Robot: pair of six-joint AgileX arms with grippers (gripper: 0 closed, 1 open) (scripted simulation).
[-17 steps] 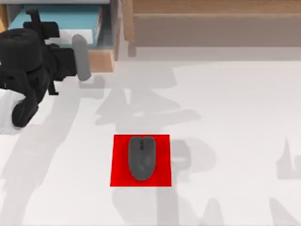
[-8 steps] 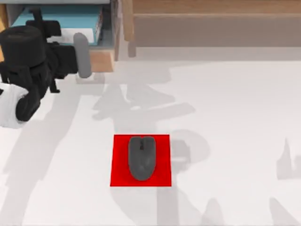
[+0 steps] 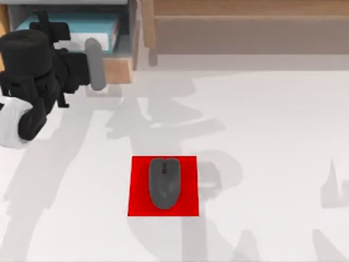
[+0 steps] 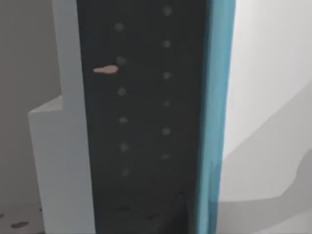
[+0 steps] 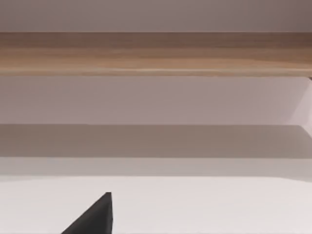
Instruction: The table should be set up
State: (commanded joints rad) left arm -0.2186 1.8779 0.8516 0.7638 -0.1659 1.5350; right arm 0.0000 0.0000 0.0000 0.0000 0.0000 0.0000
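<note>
The white table [image 3: 272,136] fills most of the top view. A dark grey mouse [image 3: 164,183] lies on a red square mat [image 3: 136,203] near the front middle. My left gripper [image 3: 82,68] is at the back left, by an open wooden compartment. A blue book [image 3: 65,22] lies inside the compartment. The left wrist view looks closely at a dark panel [image 4: 146,122] with a blue edge [image 4: 214,122]. A black tip of my right gripper [image 5: 95,219] hangs over the table [image 5: 204,204].
A light wooden shelf unit [image 3: 245,27] runs along the back edge, and its board [image 5: 156,53] faces the right wrist camera. Arm shadows fall across the white surface around the mat.
My left arm has shifted slightly toward the back of the table, and the grey piece on its wrist moved with it. The mouse and mat have not moved.
</note>
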